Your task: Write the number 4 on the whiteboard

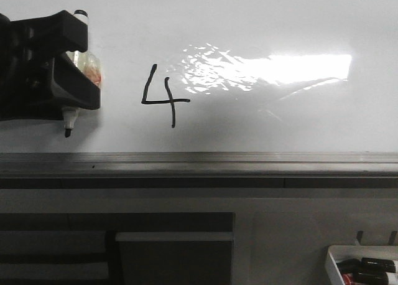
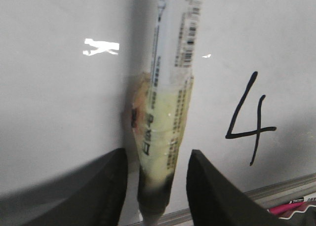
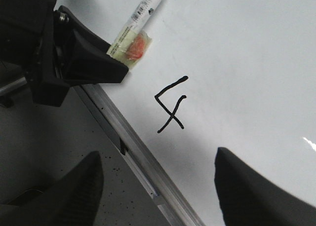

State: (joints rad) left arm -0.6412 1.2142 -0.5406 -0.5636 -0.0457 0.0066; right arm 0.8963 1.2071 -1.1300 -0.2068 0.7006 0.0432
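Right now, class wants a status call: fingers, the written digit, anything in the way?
Left gripper open around white marker pen. Right gripper open, empty. Black hand-drawn number 4 complete on glossy whiteboard. Nothing covering it.

Front view straight onto the whiteboard (image 1: 261, 23), both wrist views close, all sharing the number 4 (image 1: 163, 96).

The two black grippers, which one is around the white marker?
The left gripper, at the front view's left edge beside the black number 4, is open around the white marker. The right gripper is open and empty.
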